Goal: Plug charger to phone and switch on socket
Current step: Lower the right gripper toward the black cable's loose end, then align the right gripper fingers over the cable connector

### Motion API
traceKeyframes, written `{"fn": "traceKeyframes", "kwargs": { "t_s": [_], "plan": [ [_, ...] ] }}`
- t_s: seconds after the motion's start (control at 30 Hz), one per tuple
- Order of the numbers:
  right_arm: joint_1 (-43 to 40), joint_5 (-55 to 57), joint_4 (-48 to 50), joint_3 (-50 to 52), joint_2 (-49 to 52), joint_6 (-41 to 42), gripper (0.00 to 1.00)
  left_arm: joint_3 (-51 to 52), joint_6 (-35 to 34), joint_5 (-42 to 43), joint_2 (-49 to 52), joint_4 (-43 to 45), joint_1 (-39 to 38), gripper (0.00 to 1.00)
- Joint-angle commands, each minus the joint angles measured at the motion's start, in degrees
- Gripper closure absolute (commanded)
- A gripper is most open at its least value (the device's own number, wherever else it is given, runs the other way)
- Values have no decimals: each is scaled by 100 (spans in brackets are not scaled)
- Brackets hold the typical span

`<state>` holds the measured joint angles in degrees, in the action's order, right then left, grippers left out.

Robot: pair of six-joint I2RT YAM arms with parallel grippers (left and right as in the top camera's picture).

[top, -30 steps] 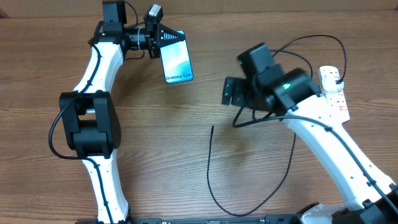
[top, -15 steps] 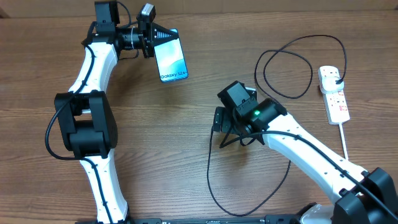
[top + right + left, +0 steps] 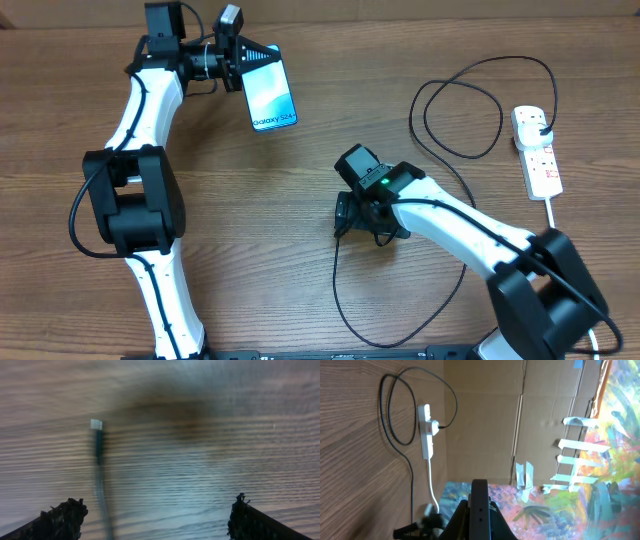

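Observation:
My left gripper (image 3: 252, 58) is shut on one end of the phone (image 3: 273, 92), whose blue-cyan screen faces up at the far left. In the left wrist view the phone's dark edge (image 3: 480, 495) stands between the jaws (image 3: 480, 522). The charger cable (image 3: 336, 270) lies looped on the table, and its plug head (image 3: 541, 122) sits in the socket (image 3: 540, 160) at the far right. My right gripper (image 3: 345, 215) hovers over the cable's free end. In the right wrist view the jaws (image 3: 157, 512) are open and empty, with the connector tip (image 3: 96, 425) just ahead, nearer the left finger.
The socket's thick white cord (image 3: 556, 230) runs toward the table's front right. The left wrist view shows the socket (image 3: 426, 435), a cardboard wall (image 3: 485, 420) and a colourful painting (image 3: 600, 485) beyond the table.
My right arm has swung left and down from near the socket to over the cable's free end. My left arm has shifted the phone slightly left.

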<state>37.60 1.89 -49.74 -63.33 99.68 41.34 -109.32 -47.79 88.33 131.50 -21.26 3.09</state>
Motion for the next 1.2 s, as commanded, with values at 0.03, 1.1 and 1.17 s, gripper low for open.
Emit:
{"fn": "traceKeyframes", "kwargs": {
  "t_s": [0.03, 1.1, 1.17],
  "plan": [
    [33, 258, -48, -358, 275, 44, 6, -37, 116, 232, -175, 11, 66, 96],
    [39, -26, -1794, -2498, 1281, 170, 6, -37, 129, 223, -175, 4, 291, 96],
    [39, -26, -1788, -2511, 1333, 219, 7, -37, 129, 221, -175, 4, 289, 96]
  ]
}}
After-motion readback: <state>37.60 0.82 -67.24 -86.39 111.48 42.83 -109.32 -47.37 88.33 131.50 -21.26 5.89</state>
